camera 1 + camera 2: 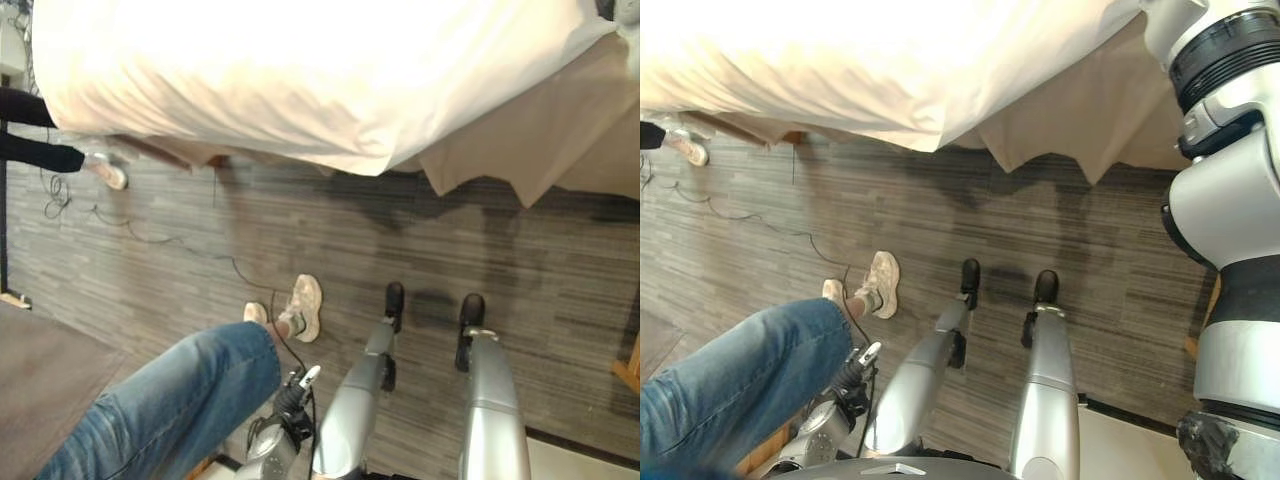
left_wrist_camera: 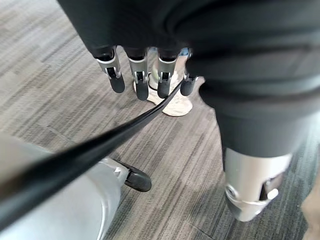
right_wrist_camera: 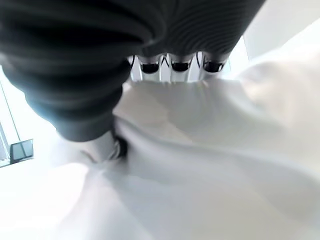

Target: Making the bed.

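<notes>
— How far along is the bed?

— Early, I'm judging: the white duvet (image 1: 300, 80) is bunching and overhanging the edge. My right hand (image 3: 175, 65) is digging into it, fingers hidden. My left hand (image 2: 145, 75) is hanging relaxed, empty.

left hand (image 2: 150, 75): hangs low by the robot's side, silver dark-tipped fingers pointing down, loosely straight, nothing in them | right hand (image 3: 170, 62): dark ribbed cover up close, fingers buried in white cloth, can't tell the grip | right arm (image 1: 1225, 200): silver-grey, raised high and reaching forward
</notes>
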Controlling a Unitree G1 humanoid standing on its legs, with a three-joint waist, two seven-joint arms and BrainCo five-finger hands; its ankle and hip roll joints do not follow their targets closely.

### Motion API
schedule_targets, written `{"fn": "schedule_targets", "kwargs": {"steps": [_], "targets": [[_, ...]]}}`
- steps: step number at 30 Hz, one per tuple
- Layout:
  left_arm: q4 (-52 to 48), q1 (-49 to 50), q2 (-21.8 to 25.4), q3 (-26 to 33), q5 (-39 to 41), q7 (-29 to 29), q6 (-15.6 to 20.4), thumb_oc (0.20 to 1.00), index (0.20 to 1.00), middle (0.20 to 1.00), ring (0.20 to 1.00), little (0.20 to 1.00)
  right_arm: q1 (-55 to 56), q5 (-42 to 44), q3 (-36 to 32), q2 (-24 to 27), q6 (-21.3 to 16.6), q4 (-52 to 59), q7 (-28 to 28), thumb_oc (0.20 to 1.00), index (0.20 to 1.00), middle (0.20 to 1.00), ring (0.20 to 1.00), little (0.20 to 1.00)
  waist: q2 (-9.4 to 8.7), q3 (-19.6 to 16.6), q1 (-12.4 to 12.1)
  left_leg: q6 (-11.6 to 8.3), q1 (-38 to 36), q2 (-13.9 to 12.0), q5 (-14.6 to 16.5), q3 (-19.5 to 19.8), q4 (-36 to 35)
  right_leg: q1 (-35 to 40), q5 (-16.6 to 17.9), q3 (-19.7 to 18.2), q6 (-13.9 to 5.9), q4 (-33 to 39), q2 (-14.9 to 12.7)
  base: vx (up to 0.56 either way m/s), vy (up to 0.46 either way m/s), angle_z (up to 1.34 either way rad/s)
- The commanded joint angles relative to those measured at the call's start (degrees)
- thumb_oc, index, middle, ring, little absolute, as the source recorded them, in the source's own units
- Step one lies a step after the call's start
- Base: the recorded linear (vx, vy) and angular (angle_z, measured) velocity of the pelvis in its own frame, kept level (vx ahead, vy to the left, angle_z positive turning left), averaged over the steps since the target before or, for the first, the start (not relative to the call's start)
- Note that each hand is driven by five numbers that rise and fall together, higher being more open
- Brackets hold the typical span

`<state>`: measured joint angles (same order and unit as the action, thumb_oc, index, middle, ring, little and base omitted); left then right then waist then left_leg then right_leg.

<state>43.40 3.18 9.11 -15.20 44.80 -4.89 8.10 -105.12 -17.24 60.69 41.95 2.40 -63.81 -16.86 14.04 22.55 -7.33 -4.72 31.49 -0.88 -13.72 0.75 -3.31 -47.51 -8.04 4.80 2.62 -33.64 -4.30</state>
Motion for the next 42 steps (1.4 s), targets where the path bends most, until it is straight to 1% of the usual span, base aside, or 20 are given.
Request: {"fn": "schedule_targets", "kwargs": {"steps": [1, 4, 5, 7, 9, 10, 12, 14, 15, 16, 20, 21, 22, 24, 28, 35, 36, 37, 38, 42], "targets": [[6.42, -5.16, 1.02, -0.03, 1.31, -1.31, 0.11, 1.0, 1.0, 1.0, 1.0, 1.0, -2.22, 3.46, 2.68, 2.27, -0.99, -0.12, -0.89, 0.2, 0.2, 0.2, 0.2, 0.2, -0.78, 3.11, 0.55, 0.05, -8.87, 3.57, 5.98, -2.6, -1.69, 12.99, 5.85, -3.09, -3.0, 23.37, 3.58, -0.01, 0.06, -0.08], [9.09, -5.14, 0.78, 0.84, 0.28, -1.17, -0.19, 1.0, 1.0, 1.0, 1.0, 1.0, 1.7, 8.37, -2.18, 4.96, -1.59, 2.1, -1.85, 0.2, 0.2, 0.2, 0.2, 0.2, -1.26, 2.44, 1.42, 0.56, -11.03, 3.78, 6.74, -2.88, -1.69, 15.48, 6.1, -3.64, -3.12, 23.95, 3.63, 0.01, 0.082, -0.04], [10.38, -4.74, 0.65, 1.8, 0.14, -1.08, -0.38, 1.0, 1.0, 1.0, 1.0, 1.0, 5.69, 11.9, -6.0, 8.08, -1.97, 4.15, -2.47, 0.2, 0.2, 0.2, 0.2, 0.2, -1.64, 2.08, 2.14, 0.89, -12.46, 3.84, 7.25, -3.16, -1.69, 17.3, 6.26, -3.8, -3.19, 24.6, 3.59, 0.02, 0.121, 0.03], [11.58, -4.18, 0.89, 3.21, -1.21, -0.66, -0.54, 1.0, 1.0, 1.0, 1.0, 1.0, 13.0, 15.98, -12.84, 12.04, -2.64, 7.52, -3.46, 0.2, 0.2, 0.2, 0.2, 0.2, -2.18, 1.46, 3.32, 1.62, -14.76, 3.9, 8.26, -3.81, -1.69, 20.03, 6.91, -4.76, -3.41, 26.34, 3.67, 0.03, 0.138, 0.02], [11.83, -3.49, 0.71, 4.25, -1.46, -0.32, -0.63, 1.0, 1.0, 1.0, 1.0, 1.0, 20.57, 19.77, -20.07, 14.54, -3.6, 8.8, -4.69, 0.2, 0.2, 0.2, 0.2, 0.2, -2.39, 0.9, 4.06, 2.05, -16.05, 3.94, 8.85, -4.27, -1.69, 21.77, 7.35, -5.31, -3.67, 27.55, 3.75, 0.02, 0.089, -0.21], [11.82, -3.44, 0.82, 4.2, -1.45, -0.32, -0.63, 1.0, 1.0, 1.0, 1.0, 1.0, 20.83, 19.73, -20.32, 14.58, -3.57, 8.91, -4.71, 0.2, 0.2, 0.2, 0.2, 0.2, -2.49, 0.9, 3.96, 2.05, -16.13, 3.93, 8.87, -4.3, -1.69, 21.89, 7.39, -5.35, -3.68, 27.64, 3.77, 0.02, 0.063, -0.22], [12.23, -2.88, 1.07, 5.29, -1.93, -0.01, -0.68, 1.0, 1.0, 1.0, 1.0, 1.0, 27.3, 21.85, -26.04, 16.53, -4.31, 10.48, -4.93, 0.2, 0.2, 0.2, 0.2, 0.2, -2.61, 0.21, 4.68, 2.57, -17.23, 3.96, 9.6, -4.9, -1.69, 22.97, 7.53, -5.89, -3.95, 28.27, 3.72, 0.02, 0.065, -0.22], [12.92, -2.6, 0.79, 5.64, -2.55, 0.42, -0.94, 1.0, 1.0, 1.0, 1.0, 1.0, 34.11, 25.28, -32.98, 17.32, -5.47, 9.49, -5.8, 0.2, 0.2, 0.2, 0.2, 0.2, -2.15, -0.42, 5.33, 2.96, -18.34, 4.11, 10.0, -5.25, -1.69, 23.88, 7.38, -6.24, -4.15, 28.26, 3.59, 0.02, 0.101, -0.16], [13.36, -2.22, 0.15, 6.22, -2.26, 0.55, -0.94, 1.0, 1.0, 1.0, 1.0, 1.0, 40.97, 29.95, -40.45, 17.07, -6.86, 9.97, -6.31, 0.2, 0.2, 0.2, 0.2, 0.2, -1.45, -0.9, 6.37, 3.35, -19.26, 4.39, 10.56, -5.6, -1.69, 24.64, 7.21, -6.68, -4.32, 28.49, 3.33, 0.02, 0.095, -0.09], [13.36, -2.19, 0.27, 6.14, -2.25, 0.56, -0.93, 1.0, 1.0, 1.0, 1.0, 1.0, 41.32, 29.91, -40.78, 17.08, -6.83, 10.13, -6.32, 0.2, 0.2, 0.2, 0.2, 0.2, -1.54, -0.92, 6.26, 3.35, -19.33, 4.39, 10.58, -5.61, -1.69, 24.71, 7.21, -6.69, -4.32, 28.51, 3.33, 0.02, 0.096, -0.07], [14.94, -2.08, -0.82, 6.12, -2.84, 0.99, -1.29, 1.0, 1.0, 1.0, 1.0, 1.0, 49.65, 41.44, -51.55, 14.15, -9.49, 6.43, -4.71, 0.2, 0.2, 0.2, 0.2, 0.2, 0.03, -2.25, 7.45, 3.89, -20.69, 5.0, 11.39, -6.39, -1.69, 26.46, 7.72, -7.34, -4.75, 30.16, 2.76, 0.02, 0.065, -0.13], [15.14, -2.01, -1.07, 5.72, -3.2, 1.2, -1.38, 1.0, 1.0, 1.0, 1.0, 1.0, 50.73, 43.9, -52.89, 13.49, -9.72, 4.5, -3.71, 0.536, 0.536, 0.536, 0.536, 0.536, 0.38, -2.59, 7.66, 3.99, -20.91, 5.14, 11.52, -6.46, -1.69, 26.75, 7.76, -7.37, -4.82, 30.4, 2.63, 0.02, 0.065, -0.01], [15.57, -2.03, -1.17, 5.15, -3.97, 1.57, -1.64, 1.0, 1.0, 1.0, 1.0, 1.0, 51.77, 47.35, -54.57, 12.64, -9.94, 2.0, -2.34, 1.0, 1.0, 1.0, 1.0, 1.0, 0.84, -3.0, 7.79, 4.13, -21.27, 5.28, 11.72, -6.51, -1.69, 27.32, 7.81, -7.36, -4.96, 30.79, 2.45, 0.02, 0.06, 0.04], [15.86, -1.67, -1.43, 4.85, -3.99, 2.11, -1.84, 1.0, 1.0, 1.0, 1.0, 1.0, 54.58, 50.13, -56.32, 11.01, -9.94, -0.47, -0.68, 1.0, 1.0, 1.0, 1.0, 1.0, 1.57, -3.88, 7.98, 4.49, -22.22, 5.5, 12.2, -6.57, -1.69, 28.64, 7.98, -7.45, -5.2, 31.54, 2.21, 0.02, 0.053, 0.02], [15.73, -1.5, -1.48, 4.72, -4.57, 2.47, -1.83, 1.0, 1.0, 1.0, 1.0, 1.0, 57.73, 49.17, -56.94, 9.05, -9.41, -0.96, 0.12, 1.0, 1.0, 1.0, 1.0, 1.0, 1.95, -4.76, 8.3, 4.89, -23.33, 5.62, 12.77, -6.38, -1.69, 30.0, 8.11, -7.35, -5.37, 31.92, 2.12, 0.0, 0.019, -0.01], [17.09, -1.29, -1.2, 6.01, -6.71, 3.01, -2.37, 1.0, 1.0, 1.0, 1.0, 1.0, 66.53, 46.1, -58.96, 5.12, -8.44, 1.91, 1.26, 1.0, 1.0, 1.0, 1.0, 1.0, 1.32, -6.7, 9.21, 5.67, -26.0, 5.76, 13.93, -5.75, -1.69, 33.31, 8.39, -6.74, -5.62, 32.83, 1.72, 0.0, 0.053, 0.02], [18.03, -1.13, -1.09, 7.18, -7.55, 2.82, -2.49, 1.0, 1.0, 1.0, 1.0, 1.0, 70.93, 45.12, -60.17, 2.93, -8.58, 5.58, 1.2, 1.0, 1.0, 1.0, 1.0, 1.0, 0.71, -7.44, 9.65, 5.89, -26.78, 5.76, 14.29, -5.7, -1.69, 34.16, 8.5, -6.75, -5.64, 32.94, 1.75, 0.0, 0.037, -0.02], [18.02, -1.1, -1.04, 7.13, -7.54, 2.82, -2.49, 1.0, 1.0, 1.0, 1.0, 1.0, 71.09, 45.08, -60.28, 2.89, -8.54, 5.7, 1.16, 1.0, 1.0, 1.0, 1.0, 1.0, 0.67, -7.45, 9.63, 5.89, -26.83, 5.76, 14.3, -5.68, -1.69, 34.23, 8.52, -6.73, -5.64, 33.0, 1.74, 0.0, 0.069, -0.04], [19.23, -1.02, -0.91, 8.4, -9.0, 2.87, -2.86, 1.0, 1.0, 1.0, 1.0, 1.0, 75.33, 43.68, -61.08, 0.64, -8.44, 8.91, 1.5, 1.0, 1.0, 1.0, 1.0, 1.0, -0.19, -8.33, 10.02, 6.09, -27.75, 5.6, 14.74, -5.83, -1.69, 35.3, 8.58, -6.75, -5.69, 33.18, 1.85, 0.01, 0.046, -0.05], [21.31, -0.75, -0.36, 11.2, -11.11, 2.75, -3.58, 1.0, 1.0, 1.0, 1.0, 1.0, 82.74, 42.27, -63.42, -3.44, -8.07, 14.92, 1.79, 1.0, 1.0, 1.0, 1.0, 1.0, -2.63, -10.22, 10.79, 6.38, -29.67, 5.3, 15.87, -6.14, -1.69, 37.69, 8.98, -7.13, -5.78, 34.46, 2.15, 0.01, 0.05, -0.07]]}}
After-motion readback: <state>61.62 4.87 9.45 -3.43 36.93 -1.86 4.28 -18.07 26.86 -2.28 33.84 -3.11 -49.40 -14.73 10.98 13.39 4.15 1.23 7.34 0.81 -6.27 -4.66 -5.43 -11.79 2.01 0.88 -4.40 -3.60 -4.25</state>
